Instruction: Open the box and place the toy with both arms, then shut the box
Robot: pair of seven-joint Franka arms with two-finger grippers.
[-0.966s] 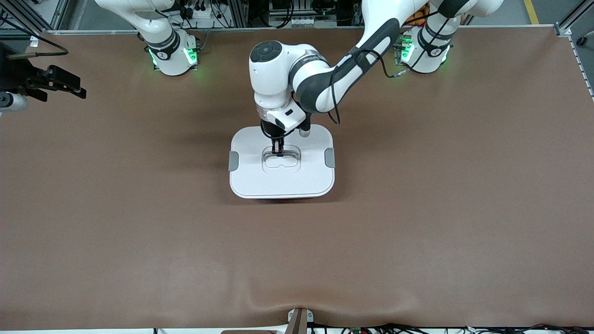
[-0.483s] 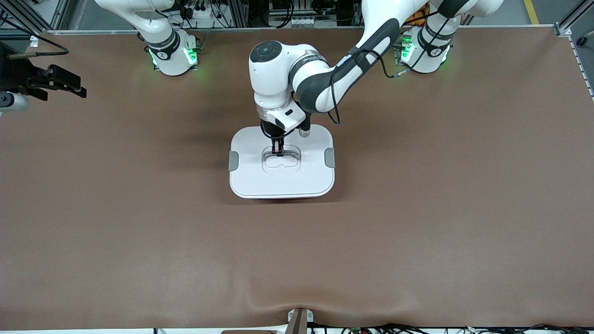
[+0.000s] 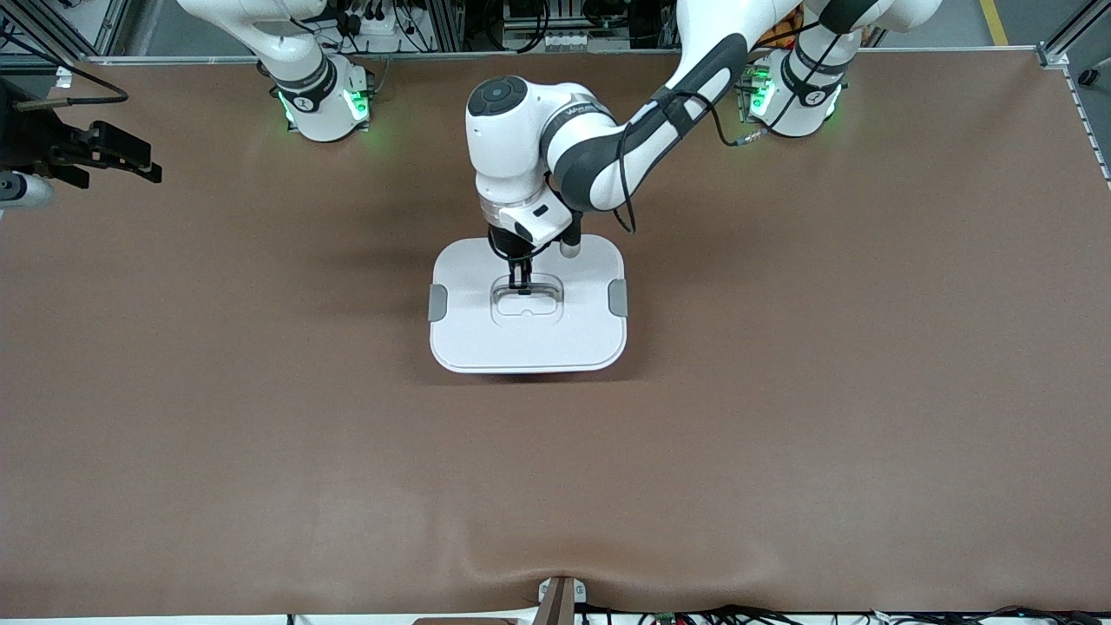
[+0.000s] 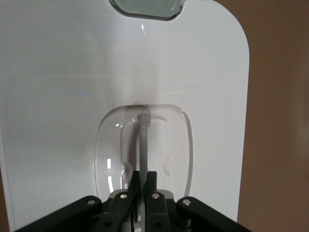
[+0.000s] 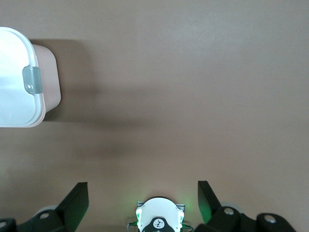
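The box [image 3: 527,343] stands in the middle of the table under its white lid [image 4: 72,63], with a grey clip [image 3: 437,302] on each side. My left gripper [image 3: 520,286] reaches down into the lid's recess and is shut on the clear handle [image 4: 144,130], which runs between its fingertips [image 4: 137,180]. The pink tub wall [image 5: 48,77] shows under the lid edge in the right wrist view. My right gripper [image 5: 142,198] hangs open and empty, high over the right arm's end of the table [image 3: 95,156]. The toy is out of view.
Brown table mat [image 3: 781,391] spreads bare all round the box. The right arm's green-lit base [image 5: 159,220] shows below its wrist camera. Both bases stand along the edge farthest from the front camera.
The lid looks the same size and its near edge a touch lower in the front view. The right arm is still.
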